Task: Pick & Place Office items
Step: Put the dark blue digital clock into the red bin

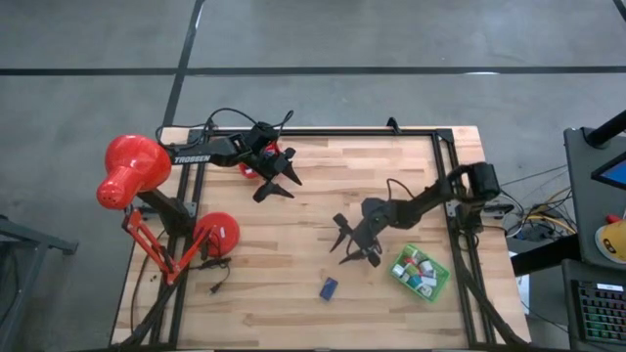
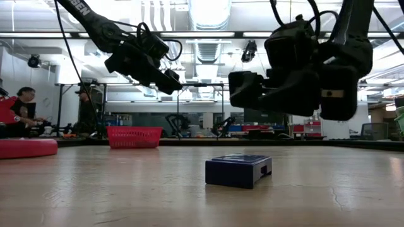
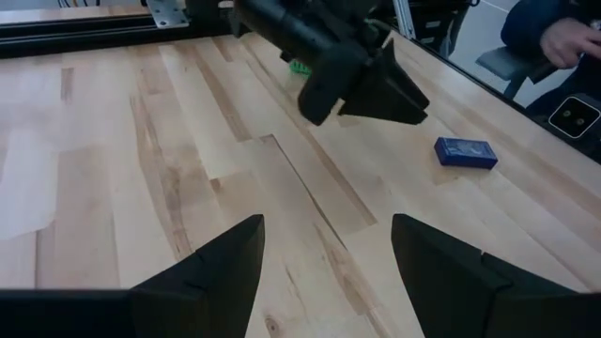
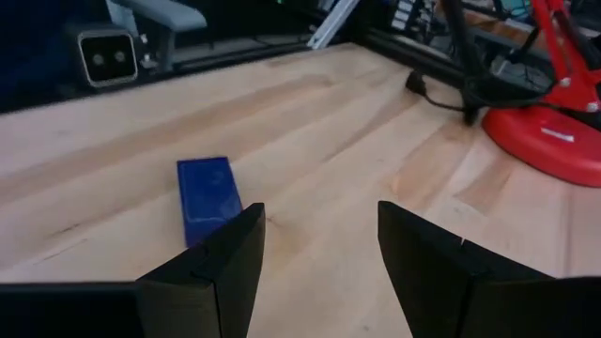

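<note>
1. Navy block (image 1: 329,287) lies flat on the bare wooden desk (image 1: 293,225), near the front edge and alone; nothing touches it. Also seen in the low view (image 2: 238,170), the right wrist view (image 4: 208,198) and the left wrist view (image 3: 465,151).
2. Remaining office items (image 1: 419,270), white, pink and teal pieces, sit packed in the green tray (image 1: 439,287), right of the navy block and well apart from it.
3. Right gripper (image 1: 355,245) hangs above the desk between block and tray, just behind the block. Fingers spread apart, nothing between them; bare wood shows in the gap in its wrist view (image 4: 319,258).
4. Left gripper (image 1: 279,179) hovers over the back-left part of the desk, well apart from the block. Fingers parted, empty; wrist view (image 3: 324,272) shows only desk between them.
5. Red tray (image 2: 133,136) sits at the far edge, beneath the left arm.
6. Red desk lamp (image 1: 132,171) stands at the left edge, its round base (image 1: 214,236) on the wood.
7. A person (image 2: 19,107) sits in the room beyond the desk.
</note>
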Controlling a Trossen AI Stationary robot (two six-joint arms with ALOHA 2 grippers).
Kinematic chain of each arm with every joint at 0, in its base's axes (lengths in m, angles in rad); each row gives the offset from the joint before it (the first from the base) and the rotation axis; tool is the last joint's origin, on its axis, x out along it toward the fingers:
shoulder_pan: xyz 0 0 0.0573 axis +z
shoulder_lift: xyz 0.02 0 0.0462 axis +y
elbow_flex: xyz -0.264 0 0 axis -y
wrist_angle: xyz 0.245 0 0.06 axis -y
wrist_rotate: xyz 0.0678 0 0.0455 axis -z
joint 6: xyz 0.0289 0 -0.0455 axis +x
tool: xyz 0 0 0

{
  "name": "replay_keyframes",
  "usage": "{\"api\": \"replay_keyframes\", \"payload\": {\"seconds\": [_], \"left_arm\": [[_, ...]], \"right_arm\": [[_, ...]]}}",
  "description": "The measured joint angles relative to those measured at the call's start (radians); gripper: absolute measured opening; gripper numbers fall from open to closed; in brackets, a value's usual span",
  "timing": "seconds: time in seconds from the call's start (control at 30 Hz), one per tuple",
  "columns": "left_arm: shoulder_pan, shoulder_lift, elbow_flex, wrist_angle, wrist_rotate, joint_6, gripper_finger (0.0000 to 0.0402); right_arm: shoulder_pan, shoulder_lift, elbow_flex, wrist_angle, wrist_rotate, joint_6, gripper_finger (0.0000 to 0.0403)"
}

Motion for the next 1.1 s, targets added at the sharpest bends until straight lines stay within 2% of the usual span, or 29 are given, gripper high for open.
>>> {"api": "replay_keyframes", "payload": {"seconds": [0.3,0.6,0.83,1.1], "left_arm": [[0.0,0.0,0.0,0.0,0.0,0.0,0.0236],[0.0,0.0,0.0,0.001,0.0,0.0,0.0236],[0.0,0.0,0.0,0.004,0.0,0.0,0.0236],[0.0,0.0,0.0,0.004,0.0,0.0,0.0236]], "right_arm": [[0.1,0.032,0.027,-0.052,0.088,-0.019,0.0203],[0.149,0.095,0.073,-0.05,0.105,-0.011,0.0204],[0.187,0.196,0.144,-0.049,0.102,-0.014,0.0234],[0.189,0.208,0.172,-0.087,0.092,-0.008,0.0258]]}}
